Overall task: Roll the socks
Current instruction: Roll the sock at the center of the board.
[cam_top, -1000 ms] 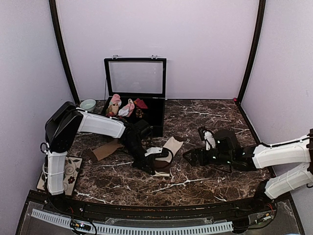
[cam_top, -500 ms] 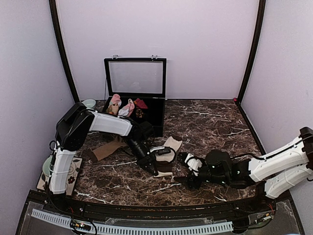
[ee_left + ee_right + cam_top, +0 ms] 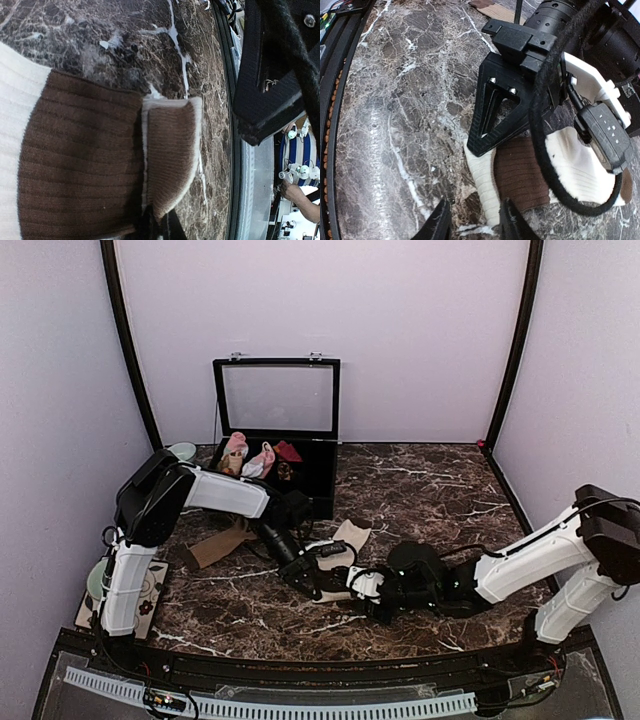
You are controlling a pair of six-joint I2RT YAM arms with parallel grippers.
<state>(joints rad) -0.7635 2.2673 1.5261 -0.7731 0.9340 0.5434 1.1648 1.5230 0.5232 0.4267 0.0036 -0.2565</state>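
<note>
The cream sock [image 3: 351,536] with dark brown patches lies mid-table, its brown end [image 3: 90,165] folded over. My left gripper [image 3: 314,576] is shut on the edge of that brown fold [image 3: 170,145], its tips pinched together [image 3: 159,227]. My right gripper [image 3: 363,586] has come in from the right, low over the table. Its fingers stand apart [image 3: 475,222], with the sock's cream edge [image 3: 482,185] lying between them. The left gripper's black finger [image 3: 495,115] presses on the sock just beyond. A plain tan-brown sock [image 3: 215,545] lies flat to the left.
An open black box [image 3: 322,478] with a raised clear lid stands at the back, holding pink-and-white bundles [image 3: 236,452] and a maroon one [image 3: 288,451]. A pale bowl [image 3: 183,451] sits beside it. A patterned mat [image 3: 150,592] lies at the near left.
My right arm has swung left and down to the cream sock, and its jaws have narrowed. The left gripper has stayed shut on the sock, shifting slightly.
</note>
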